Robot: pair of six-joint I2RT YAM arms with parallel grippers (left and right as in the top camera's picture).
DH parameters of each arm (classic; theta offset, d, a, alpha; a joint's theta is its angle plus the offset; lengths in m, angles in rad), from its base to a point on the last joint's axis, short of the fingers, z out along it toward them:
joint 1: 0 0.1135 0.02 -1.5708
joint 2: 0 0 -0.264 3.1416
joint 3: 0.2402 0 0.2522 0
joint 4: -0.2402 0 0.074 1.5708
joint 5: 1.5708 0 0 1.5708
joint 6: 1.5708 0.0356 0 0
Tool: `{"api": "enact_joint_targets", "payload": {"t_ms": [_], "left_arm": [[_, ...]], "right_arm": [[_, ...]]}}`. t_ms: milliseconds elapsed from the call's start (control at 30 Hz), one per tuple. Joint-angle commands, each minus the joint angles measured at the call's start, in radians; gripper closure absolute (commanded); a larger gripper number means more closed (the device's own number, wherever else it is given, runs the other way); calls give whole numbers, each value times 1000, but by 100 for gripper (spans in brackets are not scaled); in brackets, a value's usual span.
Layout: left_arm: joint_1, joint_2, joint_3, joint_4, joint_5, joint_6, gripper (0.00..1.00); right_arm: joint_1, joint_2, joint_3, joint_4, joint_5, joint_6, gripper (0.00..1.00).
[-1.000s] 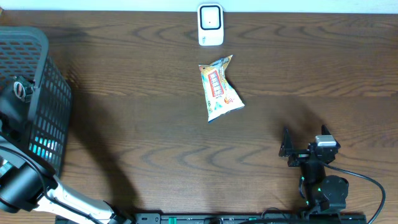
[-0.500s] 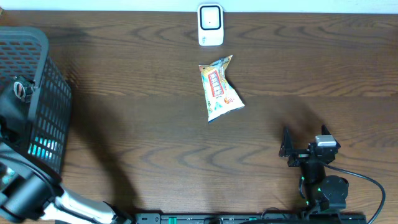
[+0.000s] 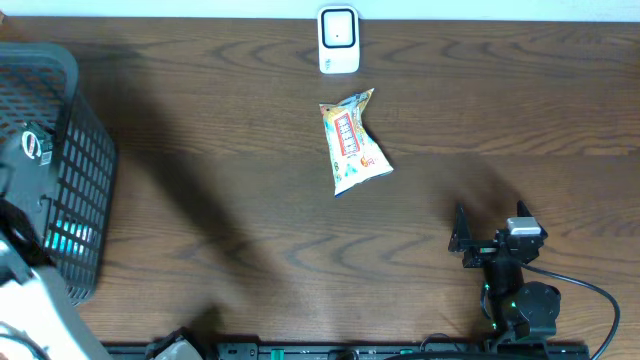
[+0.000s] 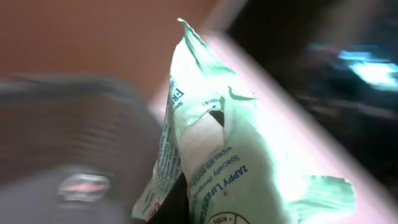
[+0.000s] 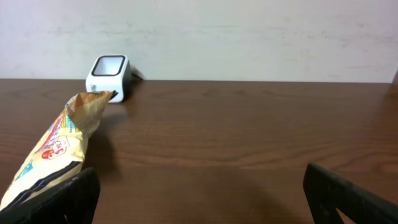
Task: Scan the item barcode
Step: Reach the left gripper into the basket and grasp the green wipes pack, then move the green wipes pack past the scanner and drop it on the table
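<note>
Pick step: wipes pack (image 4: 236, 155) is clamped in closed left gripper (image 4: 177, 208); right gripper (image 5: 202, 199) is held wide, empty. Next, barcode must be faced to scanner (image 3: 338, 40).

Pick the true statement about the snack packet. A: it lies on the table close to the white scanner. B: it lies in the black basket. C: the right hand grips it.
A: the overhead view shows the snack packet lying on the wooden table close to the white scanner, clear of the basket and of the open right hand.
</note>
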Motion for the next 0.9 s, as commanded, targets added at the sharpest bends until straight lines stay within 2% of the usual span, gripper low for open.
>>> {"api": "enact_joint_targets", "payload": {"t_ms": [0, 67, 100, 167, 300, 367, 633, 867], "left_arm": [[-140, -31, 5, 17, 303, -220, 93], [-242, -31, 5, 15, 338, -222, 93], [-357, -17, 5, 6, 339, -209, 92], [-474, 11, 5, -4, 338, -174, 93], [-653, 100, 5, -19, 329, -68, 93], [-723, 160, 5, -34, 280, -49, 93], [-918, 478, 5, -68, -51, -45, 93], [-1005, 772, 5, 34, -88, -46, 93]], "right_arm": [[5, -5, -2, -5, 5, 11, 1], [5, -5, -2, -5, 5, 11, 1], [5, -5, -2, -5, 5, 11, 1], [5, -5, -2, -5, 5, 11, 1], [5, -5, -2, -5, 5, 11, 1], [5, -5, -2, -5, 5, 11, 1], [5, -5, -2, -5, 5, 11, 1], [5, -5, -2, -5, 5, 11, 1]]}}
